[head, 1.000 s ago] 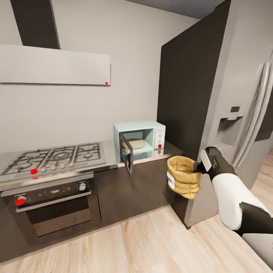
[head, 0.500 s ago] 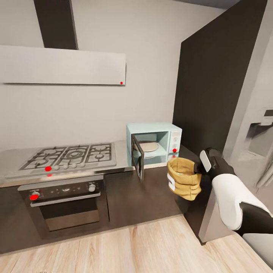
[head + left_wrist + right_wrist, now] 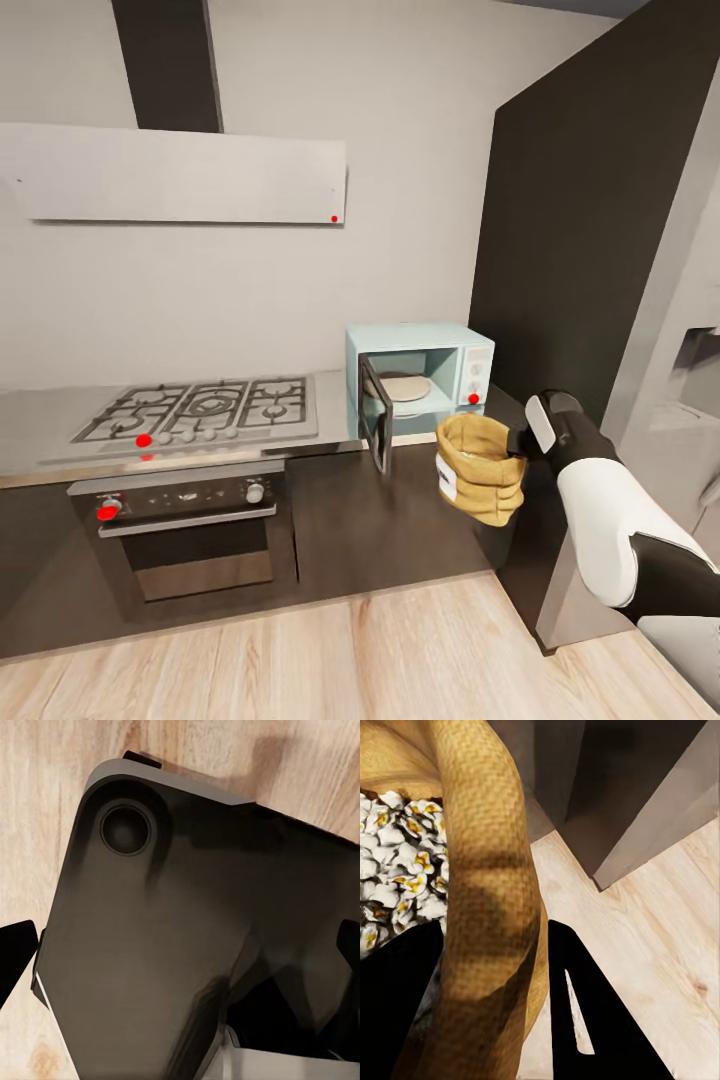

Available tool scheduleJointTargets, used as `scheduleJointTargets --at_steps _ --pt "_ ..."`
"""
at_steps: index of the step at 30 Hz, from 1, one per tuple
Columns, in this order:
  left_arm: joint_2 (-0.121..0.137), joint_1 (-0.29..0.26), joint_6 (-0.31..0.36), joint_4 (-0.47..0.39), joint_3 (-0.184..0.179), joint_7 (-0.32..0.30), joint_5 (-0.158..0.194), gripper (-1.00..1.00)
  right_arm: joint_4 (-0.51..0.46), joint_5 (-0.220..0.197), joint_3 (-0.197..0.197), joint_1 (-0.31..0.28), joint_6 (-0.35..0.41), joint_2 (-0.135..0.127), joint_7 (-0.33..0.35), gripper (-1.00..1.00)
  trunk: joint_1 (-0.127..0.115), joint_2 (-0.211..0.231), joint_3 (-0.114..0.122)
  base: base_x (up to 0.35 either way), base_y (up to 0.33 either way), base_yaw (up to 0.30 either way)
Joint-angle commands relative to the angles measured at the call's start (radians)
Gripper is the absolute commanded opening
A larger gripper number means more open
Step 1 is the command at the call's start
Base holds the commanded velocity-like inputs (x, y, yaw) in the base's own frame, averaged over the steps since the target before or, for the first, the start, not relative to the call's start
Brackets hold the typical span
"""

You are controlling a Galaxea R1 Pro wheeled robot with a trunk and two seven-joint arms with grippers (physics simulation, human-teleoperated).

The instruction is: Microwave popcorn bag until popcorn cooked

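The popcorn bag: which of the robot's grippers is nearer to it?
Right. The right gripper pinches the popcorn bag by its rim; the left gripper points down at the robot's base, away from it.

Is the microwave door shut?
No, the microwave door hangs open toward the room, and you can see the round plate inside it.

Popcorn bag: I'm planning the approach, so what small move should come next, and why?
Probably carry the popcorn bag forward and to the left, toward the microwave. The right tool is shut on the bag's rim, holding it in the air in front of the dark cabinets, short of the countertop. The microwave door stands open, and the popcorn sits inside the bag.
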Motion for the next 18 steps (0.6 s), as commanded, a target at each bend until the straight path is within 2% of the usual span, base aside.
scheduleJointTargets --at_steps 1,5,18 --pt "0.0 0.0 -0.001 -0.001 0.005 0.001 0.002 1.0 -0.001 0.001 -0.001 -0.001 0.004 0.001 0.0 -1.0 0.0 -0.001 -0.001 0.0 0.0 0.0" --pt "0.0 0.0 -0.001 -0.001 0.006 0.001 0.002 1.0 -0.004 0.001 0.001 -0.001 0.004 -0.002 0.004 -1.0 0.0 -0.001 -0.001 0.0 0.0 0.0" --pt "-0.002 0.0 -0.003 -0.001 0.007 0.001 -0.002 1.0 -0.008 0.002 0.002 -0.001 0.004 0.013 0.004 -1.0 0.0 -0.001 -0.001 0.0 0.0 0.0"
